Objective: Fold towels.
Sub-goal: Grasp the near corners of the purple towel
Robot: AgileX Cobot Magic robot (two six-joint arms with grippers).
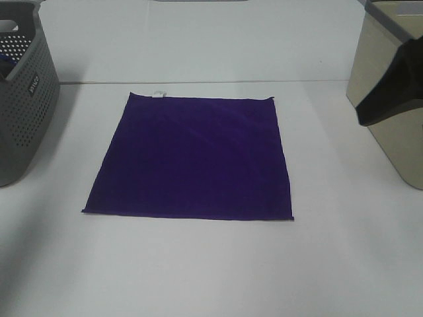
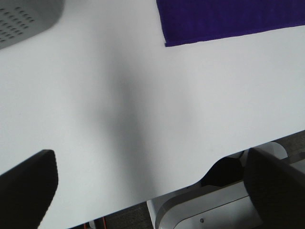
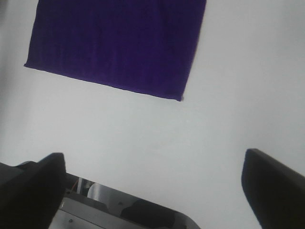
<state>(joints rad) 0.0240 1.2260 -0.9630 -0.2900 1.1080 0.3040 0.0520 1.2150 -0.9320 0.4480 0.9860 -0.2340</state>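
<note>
A purple towel (image 1: pixel 192 155) lies spread flat on the white table (image 1: pixel 198 264), with a small white tag (image 1: pixel 158 93) at its far edge. The left wrist view shows its near left corner (image 2: pixel 228 19). The right wrist view shows its near part (image 3: pixel 119 43). My left gripper (image 2: pixel 152 191) is open and empty, high over the table's front edge, apart from the towel. My right gripper (image 3: pixel 157 191) is open and empty, also above the table's front. In the high view only a dark part of the right arm (image 1: pixel 393 86) shows.
A grey perforated basket (image 1: pixel 23 99) stands at the left edge of the table; its corner shows in the left wrist view (image 2: pixel 24 19). A beige bin (image 1: pixel 390 86) stands at the right. The table's front edge (image 2: pixel 190 183) and base show below.
</note>
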